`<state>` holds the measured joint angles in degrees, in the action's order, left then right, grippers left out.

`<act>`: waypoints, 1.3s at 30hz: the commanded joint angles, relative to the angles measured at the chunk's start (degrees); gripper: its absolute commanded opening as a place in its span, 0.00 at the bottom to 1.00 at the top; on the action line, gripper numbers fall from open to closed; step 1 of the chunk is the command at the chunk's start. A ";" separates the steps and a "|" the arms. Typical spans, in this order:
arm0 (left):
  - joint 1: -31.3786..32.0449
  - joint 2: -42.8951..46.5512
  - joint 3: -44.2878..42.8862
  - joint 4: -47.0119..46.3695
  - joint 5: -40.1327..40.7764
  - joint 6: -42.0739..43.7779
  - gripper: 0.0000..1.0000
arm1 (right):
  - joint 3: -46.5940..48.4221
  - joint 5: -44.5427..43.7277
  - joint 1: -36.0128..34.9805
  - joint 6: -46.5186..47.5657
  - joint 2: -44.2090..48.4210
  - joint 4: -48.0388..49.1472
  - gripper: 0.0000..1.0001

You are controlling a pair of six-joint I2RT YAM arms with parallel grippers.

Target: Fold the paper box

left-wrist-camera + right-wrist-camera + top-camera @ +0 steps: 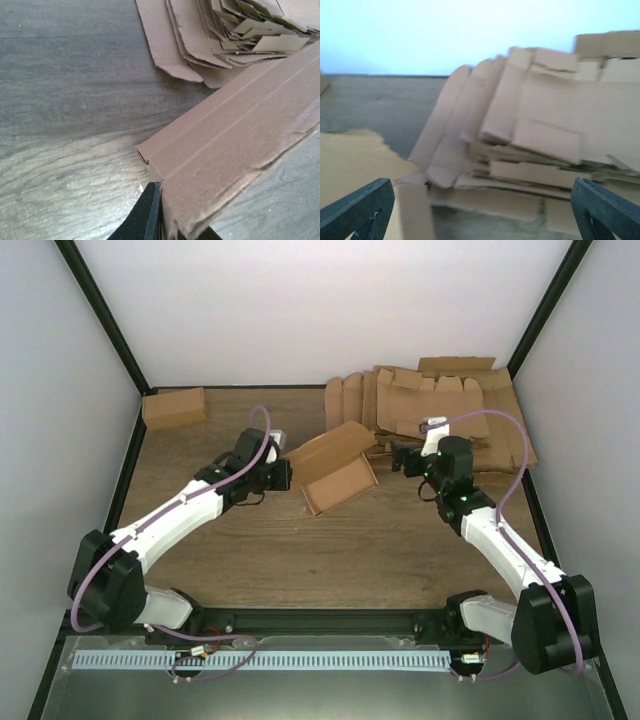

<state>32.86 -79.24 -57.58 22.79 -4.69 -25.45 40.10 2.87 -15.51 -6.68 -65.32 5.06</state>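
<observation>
The half-folded paper box [335, 468] lies on the wooden table [250, 550] just in front of the stack of flat box blanks [440, 405], at that stack's near-left corner. Its tray is open upward and one long panel is tipped up at an angle. The left gripper [288, 474] meets the box on the side away from the stack. In the left wrist view the panel's ragged edge runs down between the black fingers [149, 215], so the claw is pinched narrow on the cardboard.

The right gripper [402, 458] sits at the stack's near edge, just beside the box's other end, and is holding nothing. Its two dark fingers [357, 207] stand wide apart at the bottom corners of the blurred right wrist view, with the fanned blanks filling the space beyond them.

Well to the left of the stack, by the back-left corner of the table, rests a closed brown box [175, 407] — apart from everything else.
</observation>
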 commanded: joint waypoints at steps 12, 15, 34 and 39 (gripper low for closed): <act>-0.55 -6.76 -8.28 -0.26 1.12 -2.02 0.04 | 2.36 -21.53 4.27 3.10 -8.18 14.44 1.00; -0.52 -8.87 -11.31 -0.01 1.29 -2.23 0.04 | 2.69 -19.24 4.65 5.92 -9.12 17.74 1.00; -1.89 -15.34 -19.98 2.73 2.16 -2.67 0.04 | 15.38 -21.79 13.47 10.12 -31.00 22.91 1.00; -2.34 -15.42 -20.35 3.35 2.25 -2.67 0.04 | 21.60 -16.78 18.54 6.72 -35.35 18.77 1.00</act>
<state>31.22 -94.13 -75.77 26.04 -2.85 -27.49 56.23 -17.02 -0.75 2.55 -98.63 24.93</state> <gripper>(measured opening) 0.041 0.997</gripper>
